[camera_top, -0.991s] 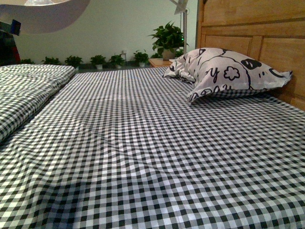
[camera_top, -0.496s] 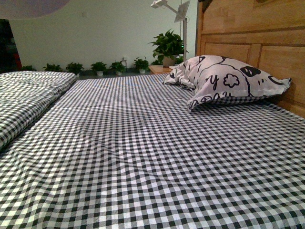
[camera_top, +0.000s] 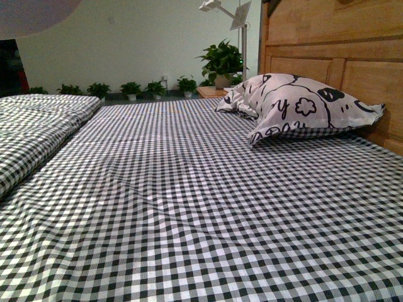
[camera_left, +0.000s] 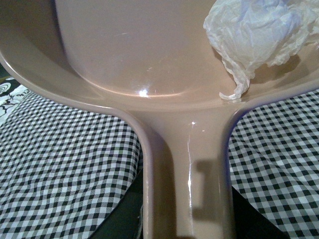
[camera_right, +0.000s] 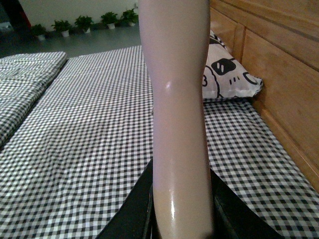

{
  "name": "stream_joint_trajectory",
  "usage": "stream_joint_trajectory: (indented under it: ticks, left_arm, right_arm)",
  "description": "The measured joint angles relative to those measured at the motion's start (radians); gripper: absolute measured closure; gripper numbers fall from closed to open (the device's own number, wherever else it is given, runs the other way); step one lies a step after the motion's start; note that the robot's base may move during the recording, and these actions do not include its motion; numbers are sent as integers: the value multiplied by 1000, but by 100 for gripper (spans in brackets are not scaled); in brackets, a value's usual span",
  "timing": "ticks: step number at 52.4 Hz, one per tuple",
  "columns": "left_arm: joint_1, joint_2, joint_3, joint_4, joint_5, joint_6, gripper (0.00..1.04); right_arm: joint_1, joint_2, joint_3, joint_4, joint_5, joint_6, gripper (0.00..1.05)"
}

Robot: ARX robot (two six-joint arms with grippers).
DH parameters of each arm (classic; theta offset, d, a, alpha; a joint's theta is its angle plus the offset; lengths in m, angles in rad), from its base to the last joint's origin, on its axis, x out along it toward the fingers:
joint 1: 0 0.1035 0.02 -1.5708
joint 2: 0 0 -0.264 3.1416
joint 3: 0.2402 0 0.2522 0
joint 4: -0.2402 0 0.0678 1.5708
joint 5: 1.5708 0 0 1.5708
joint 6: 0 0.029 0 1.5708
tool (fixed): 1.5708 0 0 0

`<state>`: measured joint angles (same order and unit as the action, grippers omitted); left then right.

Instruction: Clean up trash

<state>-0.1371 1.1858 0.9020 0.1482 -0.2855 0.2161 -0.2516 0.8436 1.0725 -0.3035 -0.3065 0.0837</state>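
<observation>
My left gripper is around the dustpan's handle in the left wrist view, and it seems to be squeezing.

In the front view, I am seeing the checked bed sheet (camera_top: 189, 201), the pillow (camera_top: 302, 104) and the wooden headboard (camera_top: 334, 56). No arms are showing.

In the left wrist view, the paper wad (camera_left: 256, 32) is lying inside the beige dustpan (camera_left: 129, 55), near its rim. It looks light, soft and crinkly, so I think it could roll or blow out. I should keep the pan level.

In the right wrist view, a pale handle (camera_right: 179, 124) is rising from between my right gripper's dark jaws, which seem to be clamping it.
</observation>
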Motion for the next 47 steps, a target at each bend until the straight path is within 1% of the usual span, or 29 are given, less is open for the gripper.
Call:
stream_joint_trajectory:
  ticks: [12, 47]
  left_arm:
    - [0, 0, -2, 7, 5, -35, 81]
    - [0, 0, -2, 7, 9, -46, 81]
  right_arm:
    - [8, -1, -1, -19, 38, 0, 84]
    - [8, -1, -1, -19, 40, 0, 84]
